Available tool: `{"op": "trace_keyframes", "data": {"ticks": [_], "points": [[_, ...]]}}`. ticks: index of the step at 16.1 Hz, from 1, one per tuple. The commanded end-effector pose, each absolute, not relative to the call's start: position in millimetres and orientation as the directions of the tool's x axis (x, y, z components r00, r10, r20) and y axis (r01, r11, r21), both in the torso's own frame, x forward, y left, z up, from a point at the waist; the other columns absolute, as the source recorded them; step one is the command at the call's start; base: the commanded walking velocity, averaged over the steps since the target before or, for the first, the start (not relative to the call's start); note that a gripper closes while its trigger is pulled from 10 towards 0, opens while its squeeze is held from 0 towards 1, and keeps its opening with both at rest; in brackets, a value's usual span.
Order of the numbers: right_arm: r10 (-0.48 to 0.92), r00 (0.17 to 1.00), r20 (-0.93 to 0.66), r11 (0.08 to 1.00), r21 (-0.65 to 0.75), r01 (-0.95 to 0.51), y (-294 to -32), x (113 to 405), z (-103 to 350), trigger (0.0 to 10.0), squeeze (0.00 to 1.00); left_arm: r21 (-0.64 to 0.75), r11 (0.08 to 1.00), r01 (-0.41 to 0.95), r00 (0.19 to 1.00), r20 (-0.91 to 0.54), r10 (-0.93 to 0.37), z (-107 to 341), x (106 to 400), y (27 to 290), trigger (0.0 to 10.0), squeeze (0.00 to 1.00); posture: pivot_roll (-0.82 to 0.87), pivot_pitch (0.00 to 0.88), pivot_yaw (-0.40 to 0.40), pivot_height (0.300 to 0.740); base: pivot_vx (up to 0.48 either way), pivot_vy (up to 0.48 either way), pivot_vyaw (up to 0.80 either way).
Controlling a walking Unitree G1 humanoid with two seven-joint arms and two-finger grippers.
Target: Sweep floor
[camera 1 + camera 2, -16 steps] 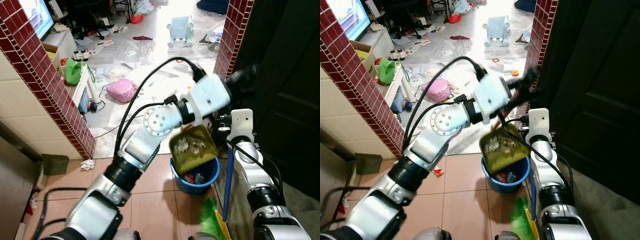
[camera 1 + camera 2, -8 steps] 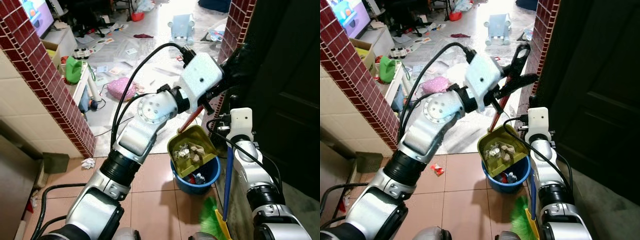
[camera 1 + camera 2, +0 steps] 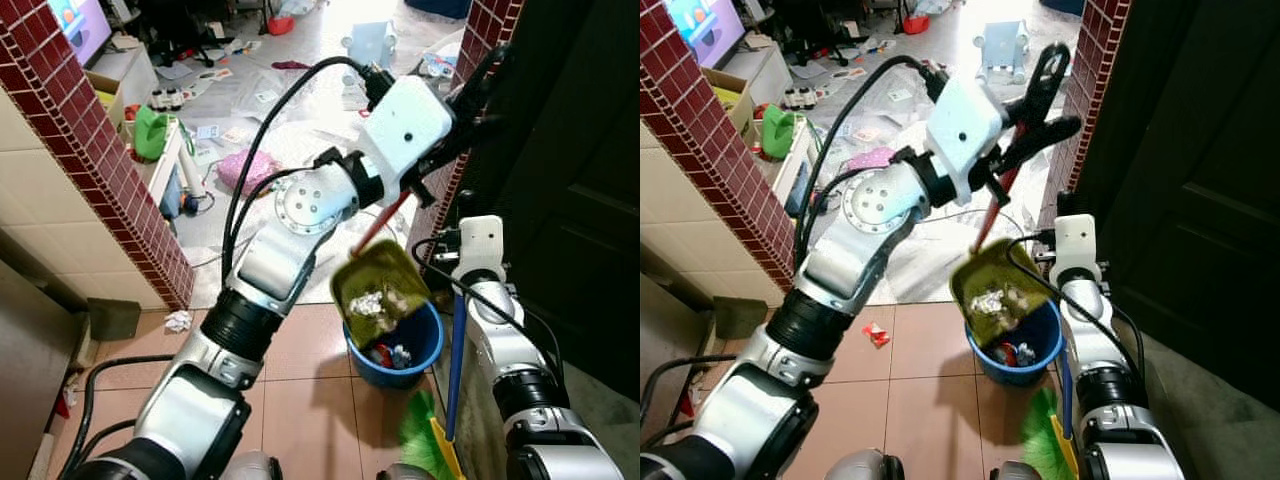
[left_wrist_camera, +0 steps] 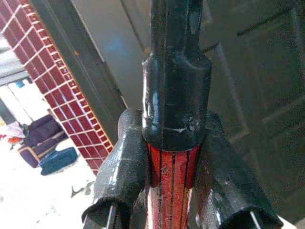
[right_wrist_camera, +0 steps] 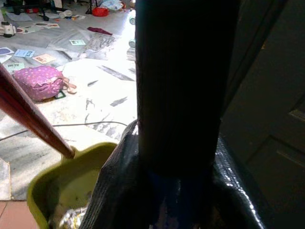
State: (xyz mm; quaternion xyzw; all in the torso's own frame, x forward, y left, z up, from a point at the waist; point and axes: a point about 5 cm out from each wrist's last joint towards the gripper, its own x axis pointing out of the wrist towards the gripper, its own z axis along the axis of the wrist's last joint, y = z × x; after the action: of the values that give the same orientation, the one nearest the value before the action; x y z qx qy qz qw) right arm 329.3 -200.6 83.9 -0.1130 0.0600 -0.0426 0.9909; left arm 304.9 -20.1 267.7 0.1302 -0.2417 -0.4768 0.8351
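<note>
The step in hand looks like emptying: the sweeping is done for this load, and the rubbish is being carried to the bin. The left gripper (image 3: 1040, 100) is raised high, its two black fingers closed on the red handle (image 3: 992, 205) of the dustpan (image 3: 996, 290), near the handle's black end cap (the left wrist view shows the fingers pressed to either side of it). The olive-green pan hangs from that handle just above the blue bucket (image 3: 395, 345), tilted, with crumpled scraps still lying in it. The bucket stands on the tiled floor (image 3: 300, 400) and already holds some litter.

The right gripper (image 5: 167, 191) is clamped round the blue shaft of the broom (image 3: 455, 365), which stands upright beside the bucket, its green bristles on the floor.

The next move probably calls for tipping the pan more steeply over the bucket's mouth, so that the scraps slide in rather than past the rim.
</note>
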Motion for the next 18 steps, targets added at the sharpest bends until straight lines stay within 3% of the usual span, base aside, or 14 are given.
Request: {"op": "trace_keyframes", "data": {"ticks": [1,3,5,7,11,18], "points": [[-0.077,0.994,-0.082,0.973,-0.225,0.057,-195,334,90,10.0,0.00,0.543,0.485,0.686,0.351,0.337,-0.874,285,292,-24,10.0,0.00,-0.11,0.000,0.054,0.740,0.000,0.000,0.00],[-0.077,0.994,-0.082,0.973,-0.225,0.057,-195,335,90,10.0,0.00,0.532,0.495,0.686,0.349,0.356,-0.867,287,290,-25,10.0,0.00,-0.11,0.000,0.055,0.740,0.000,0.000,0.00],[-0.072,0.994,-0.085,0.974,-0.222,0.051,-193,335,90,10.0,0.00,0.428,0.355,0.831,0.268,0.251,-0.930,273,280,-35,10.0,0.00,-0.10,0.000,0.052,0.740,0.000,0.000,0.00],[-0.067,0.994,-0.086,0.974,-0.221,0.047,-193,335,90,10.0,0.00,0.418,0.336,0.844,0.255,0.238,-0.937,270,278,-36,10.0,0.00,-0.10,0.000,0.052,0.740,0.000,0.000,0.00],[-0.071,0.994,-0.086,0.973,-0.223,0.050,-193,336,90,10.0,0.00,0.494,0.513,0.702,0.373,0.359,-0.856,292,297,-22,10.0,0.00,-0.10,0.000,0.052,0.740,0.000,0.000,0.00],[-0.070,0.994,-0.085,0.973,-0.225,0.049,-193,336,90,10.0,0.00,0.492,0.701,0.517,0.431,0.558,-0.709,332,309,7,10.0,0.00,-0.10,0.000,0.046,0.740,0.000,0.000,0.00]]}}
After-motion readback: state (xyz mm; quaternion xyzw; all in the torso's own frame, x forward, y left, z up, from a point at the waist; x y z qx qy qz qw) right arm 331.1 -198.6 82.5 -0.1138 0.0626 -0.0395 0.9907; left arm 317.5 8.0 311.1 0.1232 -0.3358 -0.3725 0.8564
